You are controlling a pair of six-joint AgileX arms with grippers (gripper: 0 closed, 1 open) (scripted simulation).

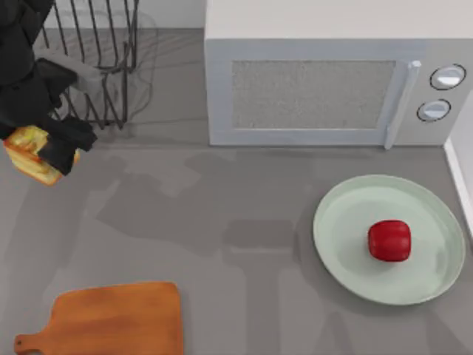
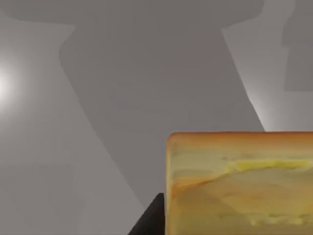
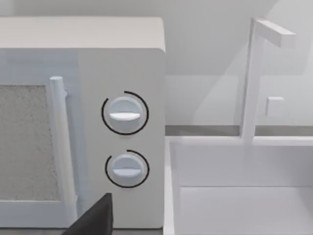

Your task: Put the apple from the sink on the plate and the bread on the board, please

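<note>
Bread (image 1: 28,154) clamped in left hand (image 1: 59,148) — seemingly airborne — apple (image 1: 389,240) on plate (image 1: 340,251).

The board (image 1: 111,319) is cut off by the top view's lower edge.

Premises present as a kitchen counter in a rendered simulation. Evidence: a white microwave (image 1: 325,81) with door handle and two dials stands at the rear of a grey worktop (image 1: 222,222); a white sink (image 3: 239,191) with faucet (image 3: 257,73) adjoins it; a dark wire rack (image 1: 96,52) occupies the rear left; a plate (image 1: 347,251) and wooden cutting board (image 1: 111,318) lie on the counter.
</note>
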